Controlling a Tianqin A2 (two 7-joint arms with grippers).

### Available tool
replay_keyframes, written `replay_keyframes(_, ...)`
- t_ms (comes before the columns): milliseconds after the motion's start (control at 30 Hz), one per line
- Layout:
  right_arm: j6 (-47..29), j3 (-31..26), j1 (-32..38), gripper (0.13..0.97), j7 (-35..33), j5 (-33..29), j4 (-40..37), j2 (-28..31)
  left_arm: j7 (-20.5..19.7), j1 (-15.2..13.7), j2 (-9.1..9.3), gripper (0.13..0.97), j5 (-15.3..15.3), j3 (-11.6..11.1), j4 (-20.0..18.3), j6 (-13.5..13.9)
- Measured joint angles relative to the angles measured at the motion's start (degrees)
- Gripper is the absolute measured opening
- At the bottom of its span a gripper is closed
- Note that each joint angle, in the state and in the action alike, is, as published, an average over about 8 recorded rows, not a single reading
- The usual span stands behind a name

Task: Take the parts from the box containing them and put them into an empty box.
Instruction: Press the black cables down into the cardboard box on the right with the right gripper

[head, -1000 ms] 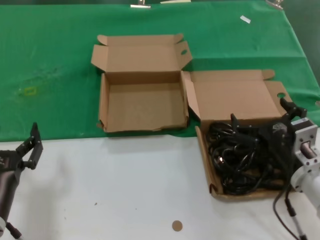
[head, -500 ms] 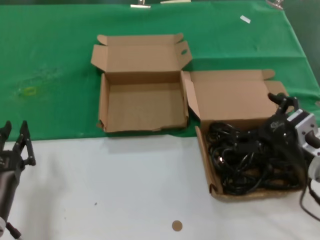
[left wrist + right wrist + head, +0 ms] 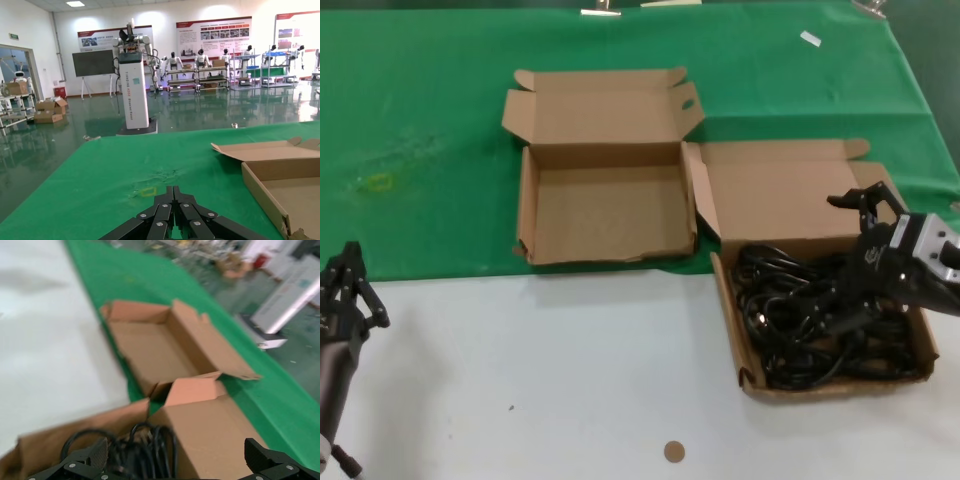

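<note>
Glossy black cords [image 3: 800, 325] lie tangled in the full box [image 3: 745, 375], shallow corrugated cardboard. The right gripper [image 3: 855, 255] hangs over its right side, jaws wide. Left of it, the empty box [image 3: 528, 205] gapes. Far left, the left gripper [image 3: 350, 285] waits, jaws closed.

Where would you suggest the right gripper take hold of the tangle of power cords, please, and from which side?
Probably from above, on the raised hump of looped power cords near the middle of their box. The cords lie piled and tangled, and the cardboard walls block any sideways approach. The right gripper hovers open over the far right corner; the left gripper waits far left.
</note>
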Motion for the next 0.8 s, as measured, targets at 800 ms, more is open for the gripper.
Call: replay_keyframes(800,-35.08,9.61,8.68,0.935,-11.74,-20.71,-12.13,-8.15,0.0,0.0,0.0,0.144,0.0,0.0,0.0,0.0)
